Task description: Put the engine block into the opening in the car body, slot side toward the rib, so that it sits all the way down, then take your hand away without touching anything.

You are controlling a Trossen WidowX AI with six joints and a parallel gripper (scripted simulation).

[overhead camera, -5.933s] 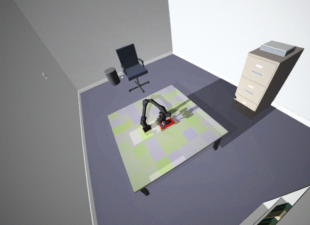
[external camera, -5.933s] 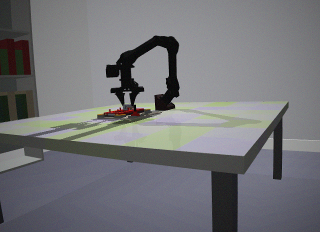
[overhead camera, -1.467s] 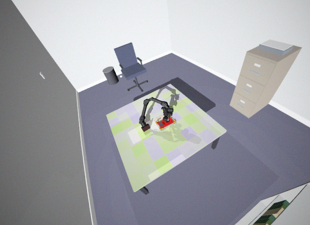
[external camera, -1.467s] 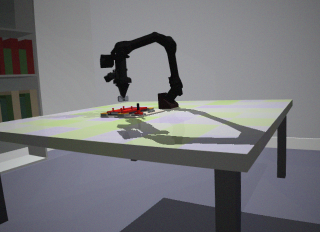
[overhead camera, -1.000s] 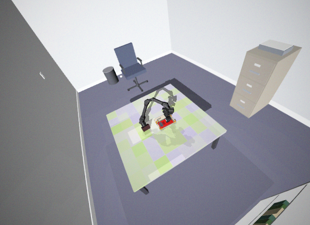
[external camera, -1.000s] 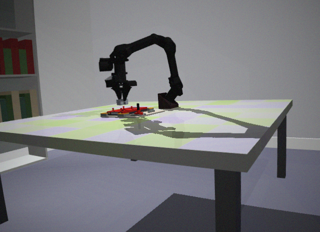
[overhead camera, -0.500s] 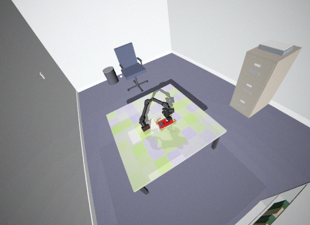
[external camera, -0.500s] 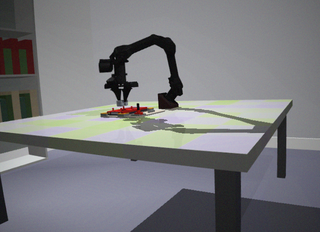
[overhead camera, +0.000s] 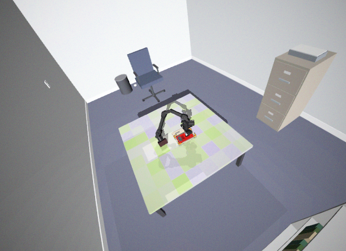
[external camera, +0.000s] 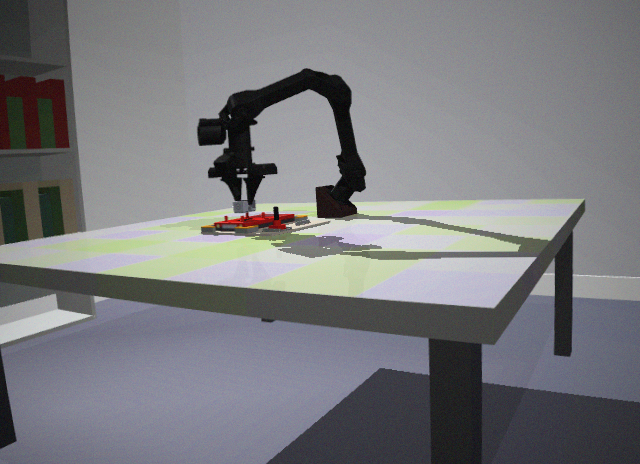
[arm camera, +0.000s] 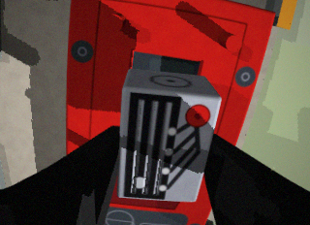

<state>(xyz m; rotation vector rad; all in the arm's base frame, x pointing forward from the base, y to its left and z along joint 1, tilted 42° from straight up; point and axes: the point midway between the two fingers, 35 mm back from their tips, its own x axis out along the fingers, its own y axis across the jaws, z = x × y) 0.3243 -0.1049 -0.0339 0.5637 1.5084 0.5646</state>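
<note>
My gripper (external camera: 244, 198) (arm camera: 163, 140) is shut on the engine block (external camera: 240, 206) (arm camera: 191, 178), a light grey block with dark grooves, white dots and a red round cap. It holds the block above the red car body (overhead camera: 191, 137) (external camera: 280, 217) (arm camera: 145, 16). In the exterior view a gap shows under the block. The rectangular opening (arm camera: 185, 66) shows just beyond the block's far end in the wrist view; the block hides the rest of it. The block's long sides lie roughly along the car body, a little turned. The rib cannot be made out.
Short red posts (external camera: 225, 219) stand up from the car body. A black upright peg (external camera: 276, 211) on a red base stands beside it. Orange corner pieces (arm camera: 289, 11) edge the car. A pale flat panel (overhead camera: 176, 131) lies alongside, toward the arm's base (overhead camera: 162, 142) (external camera: 333, 205).
</note>
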